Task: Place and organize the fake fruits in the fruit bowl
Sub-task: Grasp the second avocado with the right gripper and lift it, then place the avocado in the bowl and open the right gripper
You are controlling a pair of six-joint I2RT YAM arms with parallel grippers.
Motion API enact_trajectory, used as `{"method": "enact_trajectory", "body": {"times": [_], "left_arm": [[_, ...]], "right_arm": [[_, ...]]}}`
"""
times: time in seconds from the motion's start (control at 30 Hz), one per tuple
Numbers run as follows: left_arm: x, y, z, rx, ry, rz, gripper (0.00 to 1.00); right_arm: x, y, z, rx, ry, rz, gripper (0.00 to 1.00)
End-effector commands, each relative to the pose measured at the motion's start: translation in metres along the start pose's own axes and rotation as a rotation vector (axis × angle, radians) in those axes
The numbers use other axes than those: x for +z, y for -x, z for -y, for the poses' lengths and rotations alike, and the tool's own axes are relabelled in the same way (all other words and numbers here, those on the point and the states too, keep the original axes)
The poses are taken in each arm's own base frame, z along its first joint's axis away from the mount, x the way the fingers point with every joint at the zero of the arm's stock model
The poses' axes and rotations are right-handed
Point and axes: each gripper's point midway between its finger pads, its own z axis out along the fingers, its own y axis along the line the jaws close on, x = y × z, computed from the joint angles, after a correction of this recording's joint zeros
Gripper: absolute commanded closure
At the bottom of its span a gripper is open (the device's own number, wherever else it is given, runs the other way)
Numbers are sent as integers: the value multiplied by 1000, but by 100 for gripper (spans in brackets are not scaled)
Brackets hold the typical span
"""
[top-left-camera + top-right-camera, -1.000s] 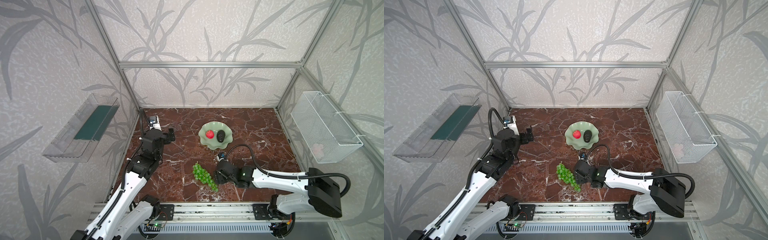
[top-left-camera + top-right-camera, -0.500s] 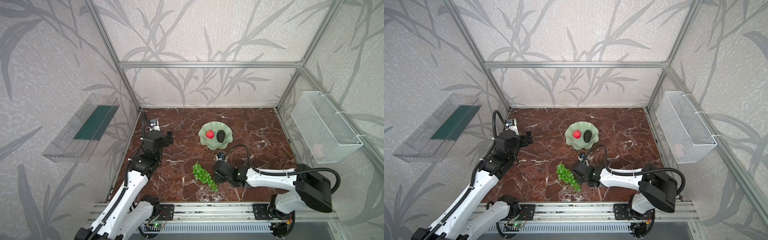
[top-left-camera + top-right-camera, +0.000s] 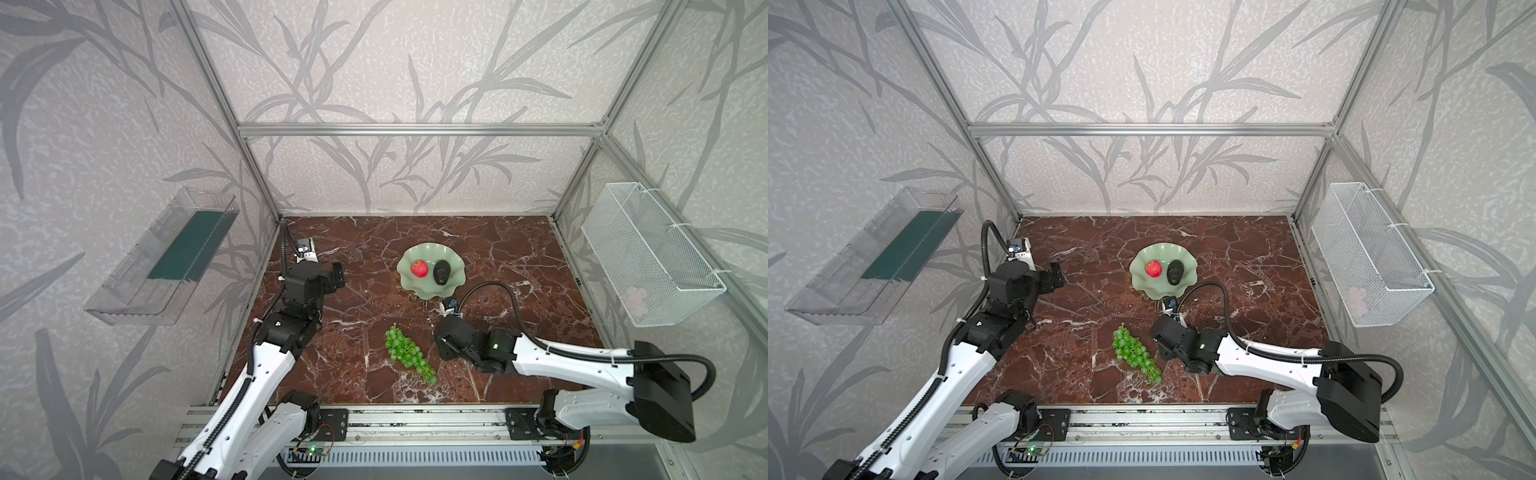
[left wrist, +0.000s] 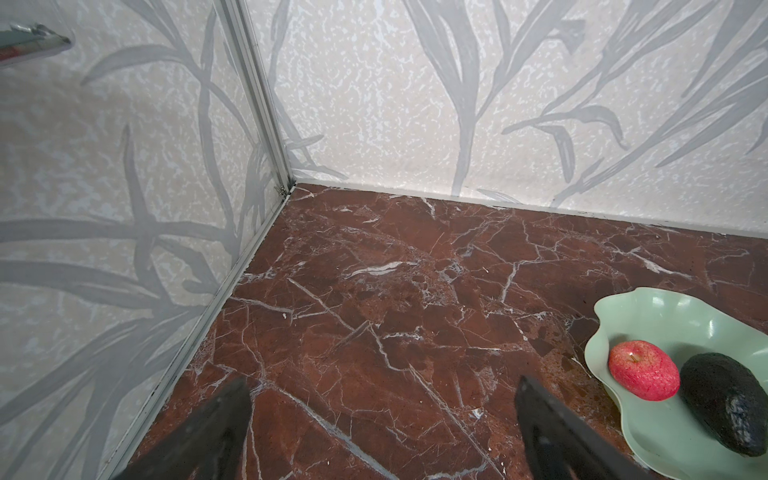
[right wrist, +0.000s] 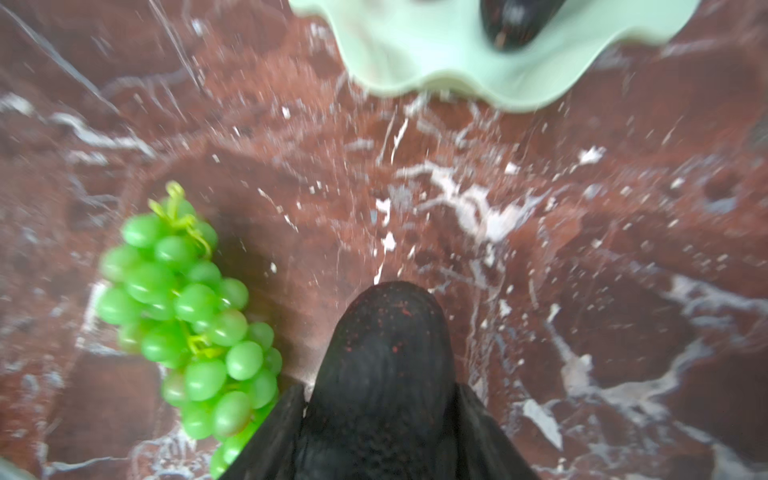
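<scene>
While the right gripper [image 5: 378, 392] pinches a dark avocado [image 5: 386, 332] between its jaws, just beside the green grapes [image 5: 187, 316] on the marble table [image 3: 519, 266], the left gripper [image 4: 382, 384] hangs spread wide and empty near the far-left corner. The pale green fruit bowl [image 3: 428, 289] sits near, ahead of the held fruit, with 1 red apple [image 3: 419, 268] and 1 other avocado [image 3: 441, 273] inside. A good carry would lift clear of the wavy rim, then lower into the bare near side, so neither resting fruit gets knocked.
</scene>
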Motion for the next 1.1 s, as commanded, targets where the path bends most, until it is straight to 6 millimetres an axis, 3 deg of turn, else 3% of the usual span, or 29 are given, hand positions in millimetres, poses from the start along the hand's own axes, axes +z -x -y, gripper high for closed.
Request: {"method": "enact_trajectory", "body": {"times": [0.0, 0.2, 0.37, 0.47, 0.7, 0.87, 1.07], "left_arm": [[-2, -1, -4, -10, 4, 4, 1], [-2, -3, -5, -13, 10, 0, 1], [-2, -4, -6, -18, 9, -1, 1], [-3, -4, -8, -20, 18, 0, 1], [-2, -5, -9, -17, 24, -2, 1], [-1, -7, -7, -17, 16, -10, 1], [-1, -6, -8, -18, 15, -9, 1]], "right_arm": [[-18, 44, 13, -21, -16, 96, 60], [-17, 108, 21, -53, 0, 192, 60], [8, 147, 17, -136, 29, 196, 60], [29, 160, 12, -213, 44, 171, 59], [78, 173, -3, -308, 112, 130, 59], [116, 162, -5, -383, 103, 72, 59], [141, 151, -1, -424, 84, 30, 58]]}}
